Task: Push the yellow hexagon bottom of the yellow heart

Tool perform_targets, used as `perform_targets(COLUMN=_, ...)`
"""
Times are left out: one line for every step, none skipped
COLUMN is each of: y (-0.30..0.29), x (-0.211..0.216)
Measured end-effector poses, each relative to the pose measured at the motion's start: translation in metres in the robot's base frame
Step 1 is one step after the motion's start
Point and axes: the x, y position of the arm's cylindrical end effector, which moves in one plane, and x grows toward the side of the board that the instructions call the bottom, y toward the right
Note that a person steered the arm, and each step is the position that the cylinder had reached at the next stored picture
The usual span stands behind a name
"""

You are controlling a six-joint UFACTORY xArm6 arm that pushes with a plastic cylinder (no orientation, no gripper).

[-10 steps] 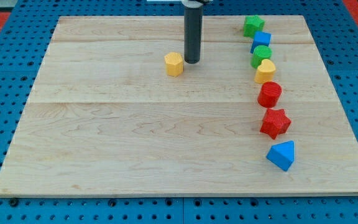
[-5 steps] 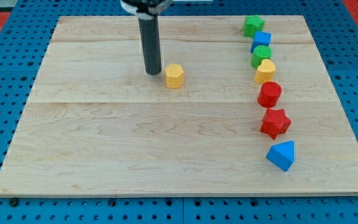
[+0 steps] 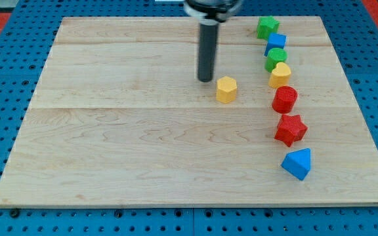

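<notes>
The yellow hexagon (image 3: 226, 89) lies on the wooden board a little right of its middle, in the upper half. The yellow heart (image 3: 280, 75) sits in a column of blocks at the view's right, up and right of the hexagon. My tip (image 3: 205, 79) is just left of and slightly above the hexagon, close to it with a small gap. The dark rod rises from the tip to the view's top.
The column at the view's right holds, from top to bottom, a green star (image 3: 267, 27), a blue block (image 3: 275, 42), a green block (image 3: 275, 59), the heart, a red cylinder (image 3: 284, 99), a red star (image 3: 290, 129) and a blue triangle (image 3: 298, 163).
The yellow hexagon has slid right and slightly down, toward the column. My tip went from the hexagon's right side round to its left, then followed it rightward.
</notes>
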Motion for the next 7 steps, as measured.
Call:
perform_targets(y=0.010, x=0.048)
perform_targets(y=0.038, x=0.055)
perform_targets(y=0.033, x=0.053)
perform_targets(y=0.017, x=0.039)
perform_targets(y=0.040, x=0.033)
perform_targets(y=0.102, x=0.033)
perform_targets(y=0.094, x=0.032)
